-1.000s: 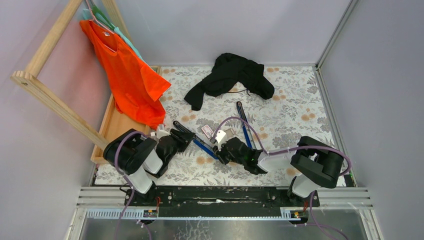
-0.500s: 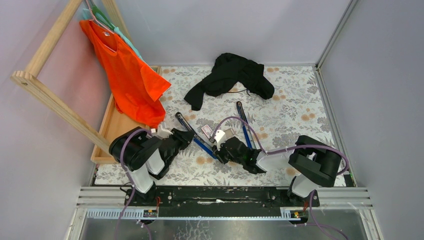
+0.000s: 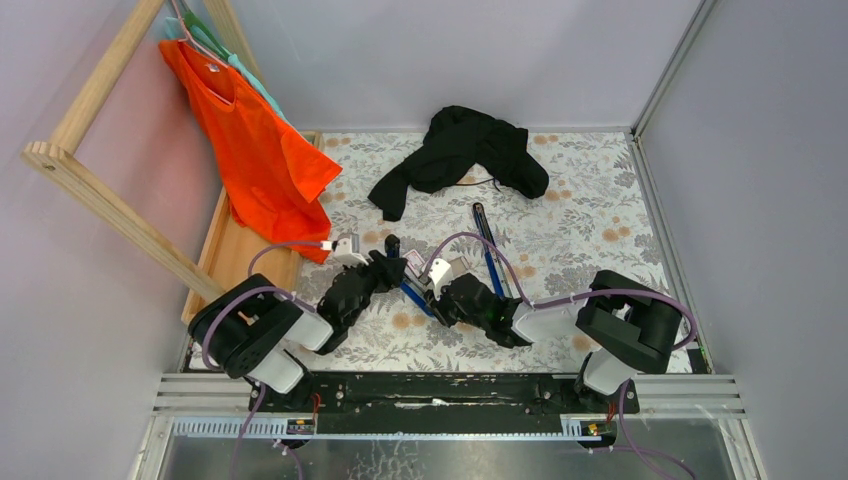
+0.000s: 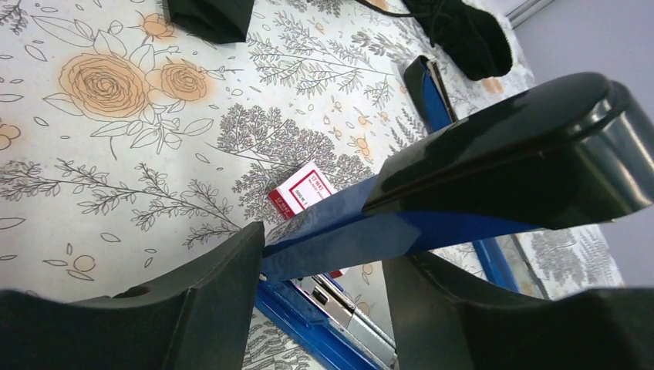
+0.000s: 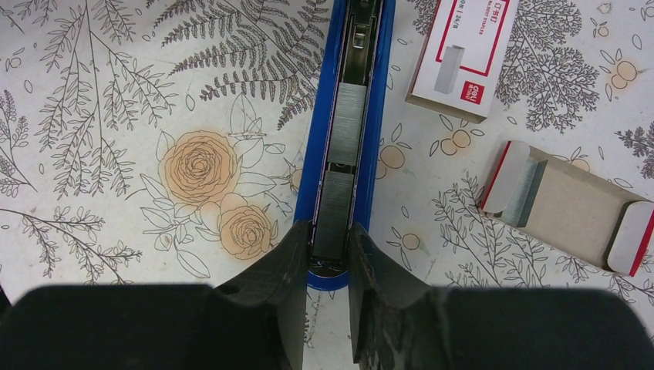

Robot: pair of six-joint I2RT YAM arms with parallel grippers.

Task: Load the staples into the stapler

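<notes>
Silver staples [image 5: 345, 123] are sitting in the stapler channel [image 5: 379, 116], right gripper [image 5: 328, 248] pinching its end, left gripper [image 4: 324, 264] opening at the lid [image 4: 509, 154], likely closing next.

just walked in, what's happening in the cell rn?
Mid-reload. The right gripper clamps the near end of the blue metal stapler base, whose open channel holds two grey staple strips. The left gripper's open fingers are at the stapler's black-and-blue top arm, raised above the base. The white-and-red cardboard staple box and its brown card tray lie beside it on the floral table cover. A second blue-and-black stapler lies farther back.
</notes>
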